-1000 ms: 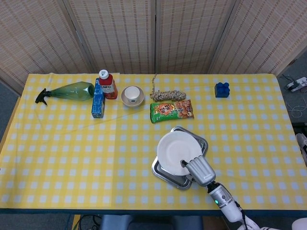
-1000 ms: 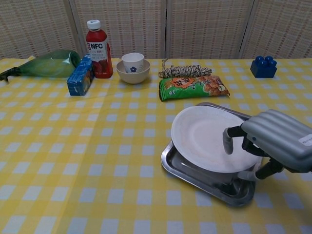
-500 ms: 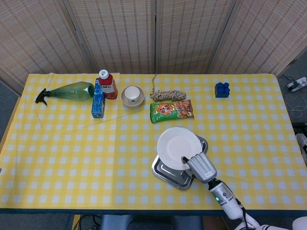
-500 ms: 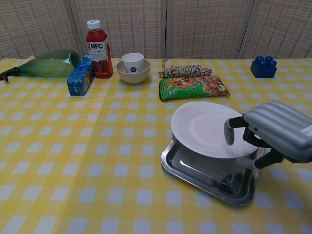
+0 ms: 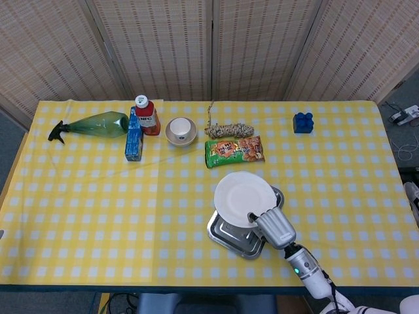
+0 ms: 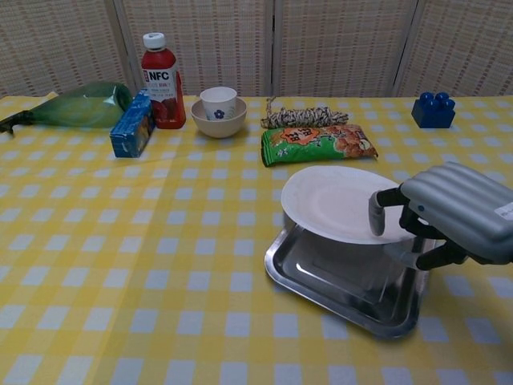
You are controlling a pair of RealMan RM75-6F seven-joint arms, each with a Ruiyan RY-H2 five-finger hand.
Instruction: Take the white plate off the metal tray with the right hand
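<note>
The white plate [image 6: 333,200] [image 5: 241,198] is tilted over the metal tray [image 6: 337,285] [image 5: 230,233], its near edge raised clear of its rim. My right hand [image 6: 449,220] [image 5: 275,227] grips the plate's near right edge, fingers on top and thumb underneath. The tray sits on the yellow checked cloth at the near centre-right, its bare floor showing under the plate. My left hand appears in neither view.
Behind the tray lie a green snack bag [image 6: 317,143] and a rope coil [image 6: 304,117]. Further left stand a bowl holding a cup [image 6: 218,112], a red juice bottle [image 6: 159,79], a blue carton [image 6: 132,123] and a green spray bottle [image 6: 76,104]. A blue block [image 6: 434,110] sits far right.
The right hand has raised the plate further off the tray and tilted it near edge up; more of the tray's floor now shows.
</note>
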